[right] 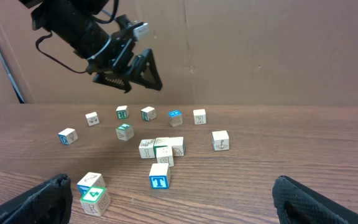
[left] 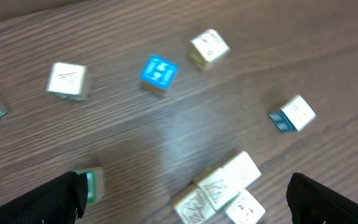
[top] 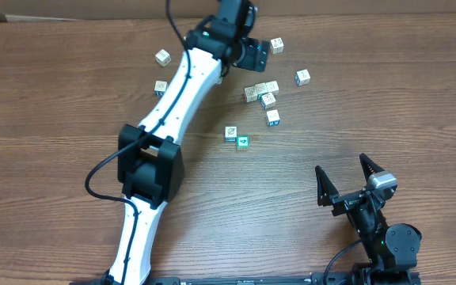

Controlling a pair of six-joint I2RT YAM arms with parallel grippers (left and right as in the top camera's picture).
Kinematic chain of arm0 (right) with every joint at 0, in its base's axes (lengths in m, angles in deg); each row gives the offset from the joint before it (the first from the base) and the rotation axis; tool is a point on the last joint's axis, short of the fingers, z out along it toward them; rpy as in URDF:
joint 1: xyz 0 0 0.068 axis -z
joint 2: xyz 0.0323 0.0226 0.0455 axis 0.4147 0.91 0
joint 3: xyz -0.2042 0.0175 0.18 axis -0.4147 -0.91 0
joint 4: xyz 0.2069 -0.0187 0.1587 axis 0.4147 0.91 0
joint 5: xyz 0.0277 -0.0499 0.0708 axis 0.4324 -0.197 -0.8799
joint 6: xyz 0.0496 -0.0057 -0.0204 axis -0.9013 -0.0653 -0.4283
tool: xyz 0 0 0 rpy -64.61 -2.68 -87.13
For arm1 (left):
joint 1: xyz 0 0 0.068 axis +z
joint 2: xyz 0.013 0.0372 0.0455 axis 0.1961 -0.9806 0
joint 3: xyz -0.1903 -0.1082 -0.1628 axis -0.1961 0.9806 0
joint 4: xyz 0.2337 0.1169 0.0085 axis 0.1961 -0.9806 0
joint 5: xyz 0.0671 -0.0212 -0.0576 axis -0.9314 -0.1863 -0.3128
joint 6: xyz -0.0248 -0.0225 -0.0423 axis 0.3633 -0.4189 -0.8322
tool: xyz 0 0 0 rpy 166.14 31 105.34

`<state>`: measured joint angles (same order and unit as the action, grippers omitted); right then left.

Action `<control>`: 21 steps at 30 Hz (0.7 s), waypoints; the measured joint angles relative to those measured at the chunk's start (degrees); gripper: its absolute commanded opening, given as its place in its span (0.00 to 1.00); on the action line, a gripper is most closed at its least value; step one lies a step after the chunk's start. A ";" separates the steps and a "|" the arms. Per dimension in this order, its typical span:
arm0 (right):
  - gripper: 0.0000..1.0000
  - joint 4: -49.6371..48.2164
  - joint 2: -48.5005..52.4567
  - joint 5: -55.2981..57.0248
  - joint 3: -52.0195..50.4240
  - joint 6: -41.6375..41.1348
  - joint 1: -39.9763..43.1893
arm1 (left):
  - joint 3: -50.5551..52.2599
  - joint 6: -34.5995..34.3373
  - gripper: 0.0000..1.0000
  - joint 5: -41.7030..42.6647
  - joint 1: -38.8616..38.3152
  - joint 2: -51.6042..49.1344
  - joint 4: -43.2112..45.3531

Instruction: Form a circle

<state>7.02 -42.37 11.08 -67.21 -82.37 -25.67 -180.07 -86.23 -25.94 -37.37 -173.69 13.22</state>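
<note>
1. While both arms carry nothing, the right gripper sits nearest me, jaws spread wide and empty, well apart from every cube
2. Further out, a teal pair lies touching side by side on the table, with a blue-sided cube just beyond it
3. Past that I see a tight clump of white cubes pressed against one another. No circle exists yet; the pieces are scattered over the far half of the table, with strays such as a right-hand cube and a left-hand cube
4. Farthest off, the left gripper hovers above the wood beyond the clump, fingers wide apart and gripping nothing. Its own wrist view is blurred
5. My worry is the clump: I judge that fingers lowered there would catch several cubes at once or knock neighbours away, since they touch
6. A cube this small could also twist or pop out of the jaws on a skewed pinch
7. The left arm stretches over the table's left side, close by a near-arm cube, so a careless swing could sweep it, and it blocks the right arm's reach there
</note>
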 measured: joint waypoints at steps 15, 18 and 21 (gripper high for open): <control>1.00 0.02 0.00 0.00 0.00 0.02 0.00 | -0.07 -5.92 1.00 -9.42 -1.92 0.00 -14.58; 1.00 0.02 0.00 0.00 0.00 0.00 0.00 | -0.37 -15.41 1.00 -13.33 -0.63 0.00 -26.84; 1.00 -0.02 0.00 0.00 0.00 0.00 0.00 | -0.37 -25.05 1.00 -16.41 1.55 0.00 -40.30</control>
<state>6.99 -42.37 11.08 -67.21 -82.37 -25.67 -180.44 -111.28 -42.35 -35.82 -173.69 -27.09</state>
